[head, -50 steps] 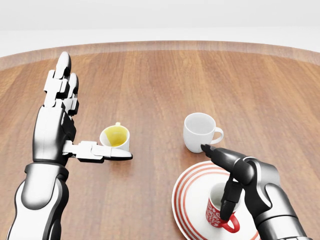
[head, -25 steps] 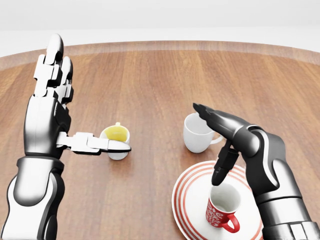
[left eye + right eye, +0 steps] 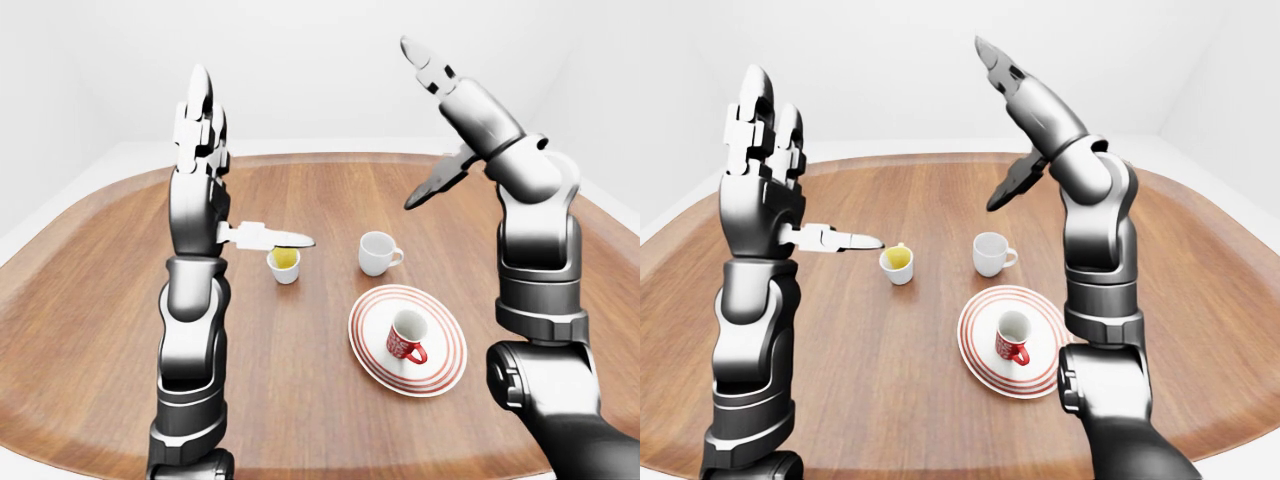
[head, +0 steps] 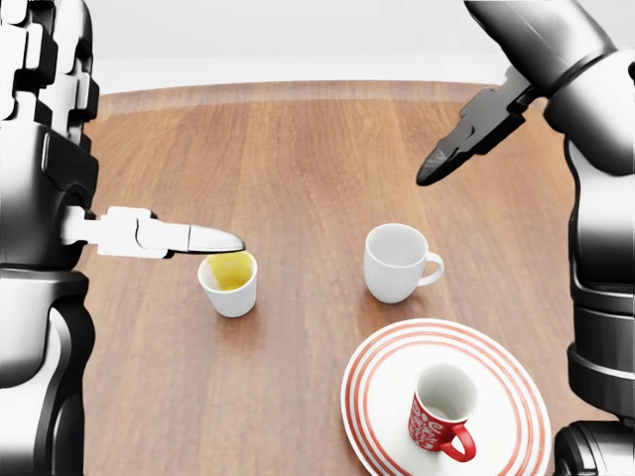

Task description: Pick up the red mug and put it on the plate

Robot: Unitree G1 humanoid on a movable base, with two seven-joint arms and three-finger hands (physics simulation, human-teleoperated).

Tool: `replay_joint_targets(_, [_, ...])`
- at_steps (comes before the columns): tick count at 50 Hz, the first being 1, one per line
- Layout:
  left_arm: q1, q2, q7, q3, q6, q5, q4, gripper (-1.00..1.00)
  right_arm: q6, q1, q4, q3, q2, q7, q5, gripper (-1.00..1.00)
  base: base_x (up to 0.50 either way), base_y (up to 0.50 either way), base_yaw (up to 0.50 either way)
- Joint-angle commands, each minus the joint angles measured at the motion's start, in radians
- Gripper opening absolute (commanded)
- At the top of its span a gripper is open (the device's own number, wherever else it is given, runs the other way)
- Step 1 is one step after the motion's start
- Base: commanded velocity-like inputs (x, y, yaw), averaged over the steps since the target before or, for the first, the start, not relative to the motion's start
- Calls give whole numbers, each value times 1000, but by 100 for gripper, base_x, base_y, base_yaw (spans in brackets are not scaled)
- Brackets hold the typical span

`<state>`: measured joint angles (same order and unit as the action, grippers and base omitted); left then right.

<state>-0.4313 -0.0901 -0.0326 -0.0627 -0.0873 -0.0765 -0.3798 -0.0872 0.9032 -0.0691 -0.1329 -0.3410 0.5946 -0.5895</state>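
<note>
The red mug (image 4: 440,416) stands upright on the red-striped white plate (image 4: 382,362), at the lower right of the head view, handle to the right. No hand touches it. My right hand (image 3: 407,125) is open and empty, raised high above the table, well above the plate and the white mug. My left hand (image 3: 250,165) is open and empty too, fingers pointing up and the thumb stretched out level just above the small yellow-filled cup.
A white mug (image 4: 397,260) stands just above the plate in the head view. A small white cup with yellow inside (image 4: 230,283) stands to its left. All rest on a round wooden table (image 4: 298,149).
My right hand has let go of the red mug and risen high off the plate. My left arm has also lifted. The mug stays on the plate.
</note>
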Motion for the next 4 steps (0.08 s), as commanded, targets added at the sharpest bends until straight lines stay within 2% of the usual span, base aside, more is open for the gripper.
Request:
replay_joint_targets(1, [-29,-13,1,-9,0,6,-35,100,0,77,188,-59,-72,-98,224,100,0,0,0])
replay_joint_targets(4, [-27,-12,2,-6,0,6,-36,100,0,58,196,-58,-80,-138,266,100,0,0,0])
